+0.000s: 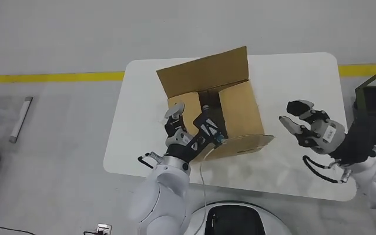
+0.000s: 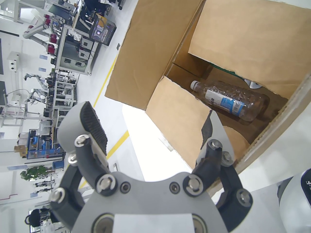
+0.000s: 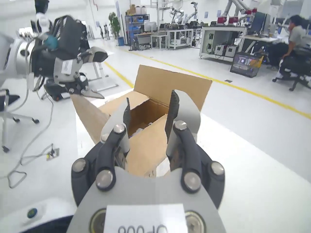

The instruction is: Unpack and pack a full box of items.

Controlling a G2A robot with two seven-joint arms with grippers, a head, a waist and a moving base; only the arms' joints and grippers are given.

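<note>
An open cardboard box (image 1: 239,111) stands mid-table with its flaps spread. Inside it lies a clear plastic bottle (image 2: 228,100) with a blue-and-white label, and a white item (image 2: 252,84) shows partly under a flap. My left gripper (image 1: 189,118) hovers open at the box's near-left corner (image 2: 148,122). One of its fingertips (image 2: 211,128) sits at the edge of a side flap (image 2: 170,112); nothing is in its grasp. My right gripper (image 1: 295,118) hangs open over bare table to the right of the box (image 3: 149,111), apart from it.
The white table (image 1: 305,76) has bare room to the right of and left of the box. A dark bin (image 1: 367,88) shows at the table's far right edge. A yellow floor line (image 1: 59,76) runs behind the table.
</note>
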